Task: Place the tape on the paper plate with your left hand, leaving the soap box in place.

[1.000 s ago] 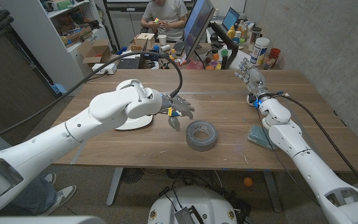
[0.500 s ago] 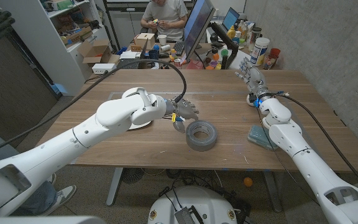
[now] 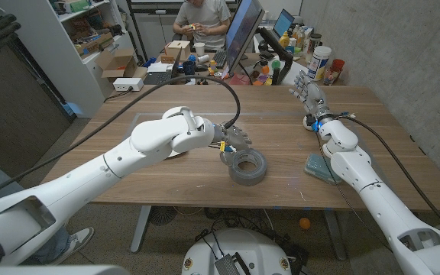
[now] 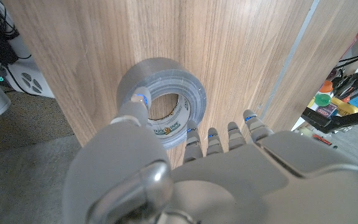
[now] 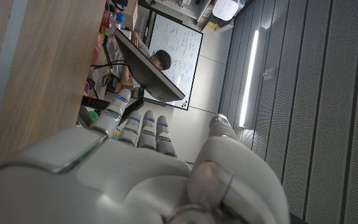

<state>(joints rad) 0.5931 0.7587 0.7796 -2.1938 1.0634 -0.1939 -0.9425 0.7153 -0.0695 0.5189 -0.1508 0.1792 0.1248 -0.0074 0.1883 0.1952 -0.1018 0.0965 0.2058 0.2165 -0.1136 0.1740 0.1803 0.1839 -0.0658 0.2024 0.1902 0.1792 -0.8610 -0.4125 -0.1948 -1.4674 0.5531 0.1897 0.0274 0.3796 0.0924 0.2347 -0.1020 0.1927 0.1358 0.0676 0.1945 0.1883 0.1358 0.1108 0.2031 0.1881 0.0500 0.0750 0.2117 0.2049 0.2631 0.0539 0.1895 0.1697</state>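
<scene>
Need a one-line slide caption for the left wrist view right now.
Left hand open over the grey tape roll on the wooden table, fingers spread either side, not yet gripping.

Brown wooden table [image 3: 281, 114]: straight-grained, smooth, matt finish. Grey roll of duct tape [image 3: 247, 166]: dull silvery outer wrap, smooth, with a printed paper-like core [image 4: 166, 127]. Left hand [image 3: 231, 140] and right hand [image 3: 308, 92]: grey, smooth plastic-looking shells, faintly glossy.

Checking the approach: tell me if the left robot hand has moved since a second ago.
Yes. The left robot hand has advanced across the table toward the tape, away from the paper plate.
</scene>
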